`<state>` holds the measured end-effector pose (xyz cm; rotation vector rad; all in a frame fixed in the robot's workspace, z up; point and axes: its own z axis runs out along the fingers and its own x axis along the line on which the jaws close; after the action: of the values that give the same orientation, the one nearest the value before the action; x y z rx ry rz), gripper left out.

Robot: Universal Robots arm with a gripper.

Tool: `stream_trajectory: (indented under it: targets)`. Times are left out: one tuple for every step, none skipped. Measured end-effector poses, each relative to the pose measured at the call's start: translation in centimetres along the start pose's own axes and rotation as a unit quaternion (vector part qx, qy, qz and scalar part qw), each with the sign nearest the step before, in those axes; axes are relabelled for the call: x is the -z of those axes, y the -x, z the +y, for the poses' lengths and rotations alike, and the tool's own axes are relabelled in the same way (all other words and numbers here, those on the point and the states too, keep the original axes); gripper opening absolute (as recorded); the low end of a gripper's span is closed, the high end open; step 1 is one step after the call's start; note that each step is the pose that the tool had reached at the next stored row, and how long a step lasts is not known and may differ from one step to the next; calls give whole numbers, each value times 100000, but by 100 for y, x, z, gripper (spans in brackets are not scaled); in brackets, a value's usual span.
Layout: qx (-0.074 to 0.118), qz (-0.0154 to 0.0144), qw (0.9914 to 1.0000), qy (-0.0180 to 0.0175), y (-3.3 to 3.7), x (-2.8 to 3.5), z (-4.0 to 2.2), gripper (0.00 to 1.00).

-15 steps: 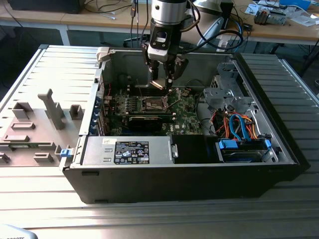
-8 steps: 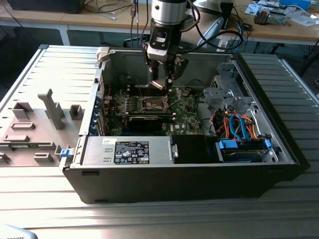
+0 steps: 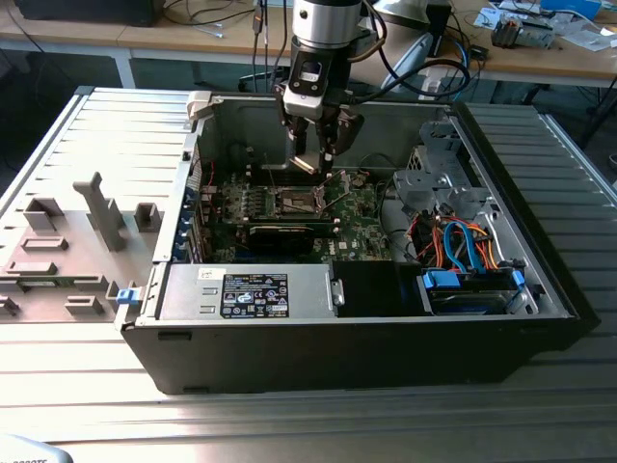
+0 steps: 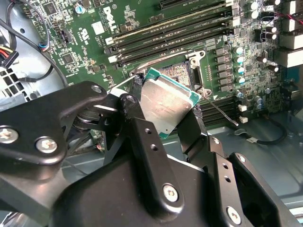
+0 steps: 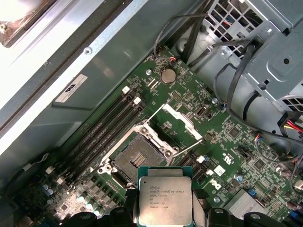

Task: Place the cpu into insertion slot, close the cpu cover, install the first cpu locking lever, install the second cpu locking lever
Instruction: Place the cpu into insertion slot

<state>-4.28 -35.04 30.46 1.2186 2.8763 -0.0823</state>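
Cpu (image 4: 165, 101) sits clamped between the two black fingers (image 4: 134, 108) of the gripper (image 4: 165, 113), which is closed on two opposite edges of the chip; its grey metal top faces the camera in both wrist views. In the exterior view the gripper (image 3: 314, 162) hangs inside the open computer case (image 3: 540, 289), holding the cpu (image 3: 305, 165) tilted and clear of the motherboard (image 3: 362, 207), just at twelve o'clock from the socket (image 3: 296, 200). In the first wrist view the socket (image 5: 137, 160) lies uncovered with its dark field of contacts exposed. The cpu cover (image 5: 182, 124), a silver frame with an open window, stands swung up from one edge of the socket. A thin wire locking lever (image 4: 220, 111) juts free from one corner of the socket in the second wrist view. Memory slots (image 5: 97, 139) run alongside the socket. In the exterior view the power supply (image 3: 246, 292) lies at six o'clock from the socket and the drive cage (image 3: 439, 178) at three o'clock. A grey parts fixture (image 3: 67, 241) rests on the ribbed bench (image 3: 289, 424) at nine o'clock from the case.
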Motion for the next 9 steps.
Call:
stream_trajectory:
  targets:
    - [-80, -8, 100000, -12, 0, 0, 0, 55]
    - [-138, -16, 100000, -23, 0, -1, 0, 55]
    - [-177, -23, 100000, -36, 0, -1, 0, 55]
    - [-224, -37, 100000, -48, 0, -1, 0, 55]
    - [-261, -41, 100000, -60, 0, -1, 0, 55]
    - [-329, -51, 99999, -76, 0, -1, 0, 55]
    - [-379, -55, 99999, -84, 0, -1, 0, 55]
    - [-551, -64, 99998, -100, 0, -1, 0, 55]
    - [-676, -68, 99998, -118, 0, -1, 0, 55]
